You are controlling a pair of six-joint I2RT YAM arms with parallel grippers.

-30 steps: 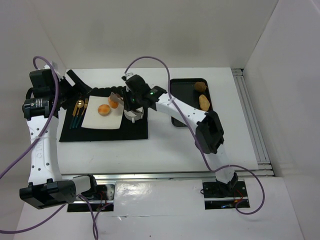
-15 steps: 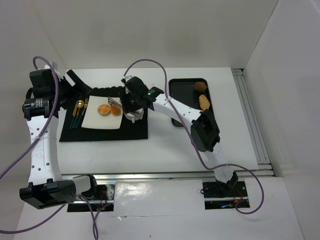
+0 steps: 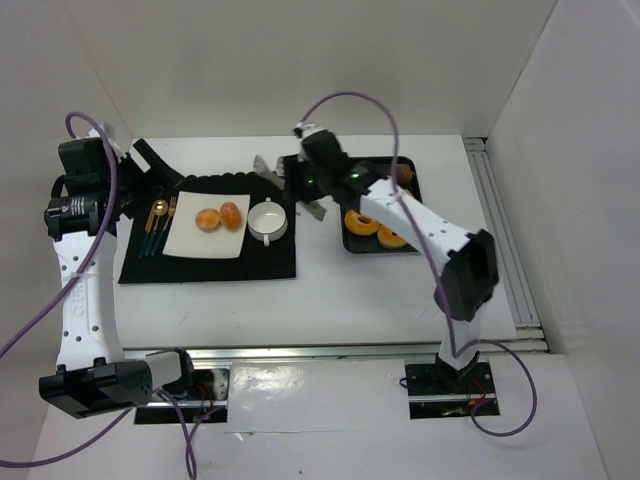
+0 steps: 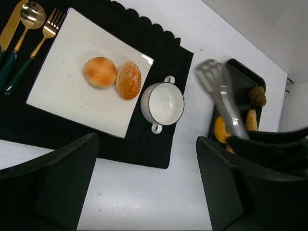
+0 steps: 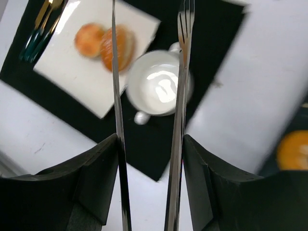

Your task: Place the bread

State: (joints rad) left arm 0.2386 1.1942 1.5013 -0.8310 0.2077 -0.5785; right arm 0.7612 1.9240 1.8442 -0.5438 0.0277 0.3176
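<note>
Two bread rolls (image 3: pixel 207 219) (image 3: pixel 232 215) lie side by side on the white square plate (image 3: pixel 190 240); the left wrist view shows them too (image 4: pixel 100 72) (image 4: pixel 129 80), and the right wrist view shows them blurred (image 5: pixel 88 39) (image 5: pixel 119 48). My right gripper (image 3: pixel 303 183) (image 5: pixel 150 144) is shut on metal tongs (image 4: pixel 222 96) (image 5: pixel 182 72). The tongs' blades stand apart with nothing between them, above the table between the white cup (image 3: pixel 268 220) and the black tray (image 3: pixel 410 163). Raised at the far left, my left gripper (image 4: pixel 149 187) is open and empty.
The plate and cup sit on a black placemat (image 3: pixel 270 258), with gold cutlery (image 3: pixel 155 225) on its left part. The tray holds glazed ring doughnuts (image 3: pixel 360 222) and a brown piece (image 4: pixel 257 95). White walls close in the table at the back and both sides.
My right arm has swung right, from over the plate to the gap between cup and tray. The tongs opened and the second roll now lies on the plate. The left arm stayed still.
</note>
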